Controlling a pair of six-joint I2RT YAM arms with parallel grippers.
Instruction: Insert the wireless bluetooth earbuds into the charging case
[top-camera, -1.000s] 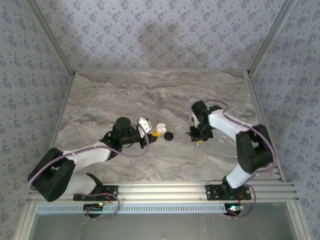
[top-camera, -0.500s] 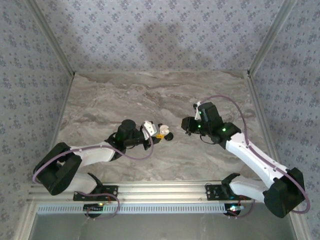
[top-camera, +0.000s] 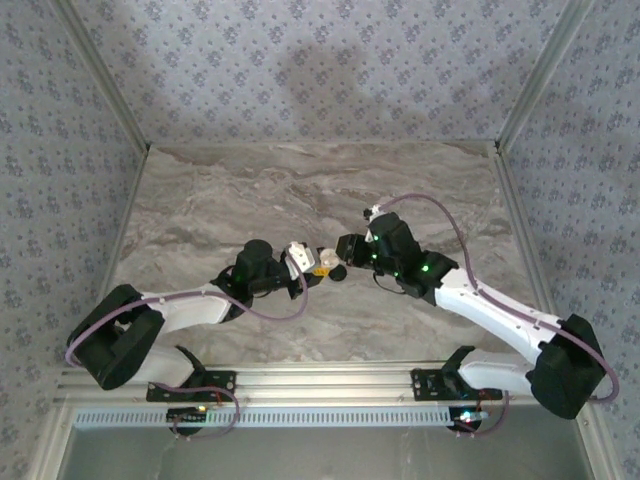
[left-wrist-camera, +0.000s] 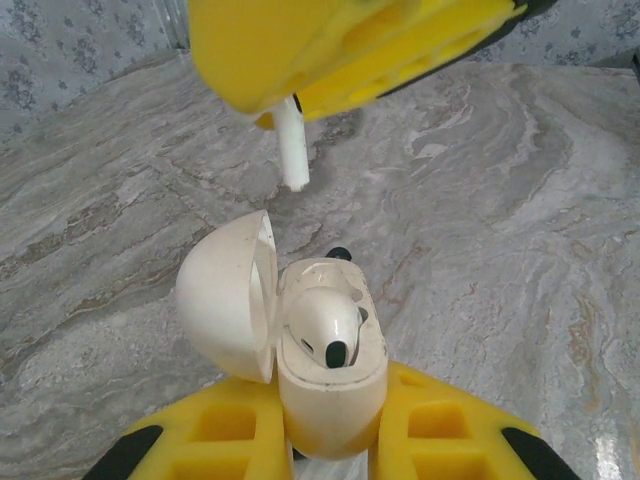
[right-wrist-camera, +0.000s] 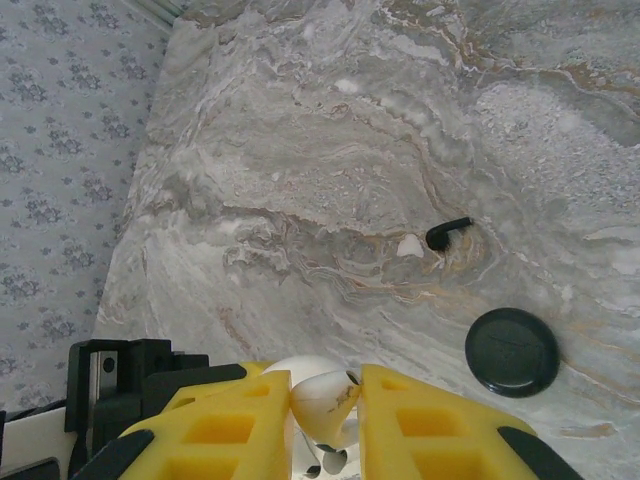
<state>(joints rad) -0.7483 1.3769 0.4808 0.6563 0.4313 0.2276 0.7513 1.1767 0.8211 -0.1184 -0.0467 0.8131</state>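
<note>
Left gripper (left-wrist-camera: 330, 435) clamped the case (left-wrist-camera: 335, 395), lid (left-wrist-camera: 225, 295) open, one bud (left-wrist-camera: 325, 325) seated. Right gripper (right-wrist-camera: 325, 405) pinched the second bud (left-wrist-camera: 291, 150), stem down, hanging just above the free slot (left-wrist-camera: 312, 272), slightly lid-side. Looked like a near-straight drop along the stem axis.

Cream-white charging case (left-wrist-camera: 330, 400), the earbud (left-wrist-camera: 322, 322) in it white with a black tip — yellow fingers (left-wrist-camera: 450, 430) at the lower edge. Second earbud (left-wrist-camera: 291, 150) white. Grey marble table (top-camera: 220, 190), brownish veins; pale blue floral wallpaper (top-camera: 320, 70); black disc (right-wrist-camera: 512, 351), lower right.
</note>
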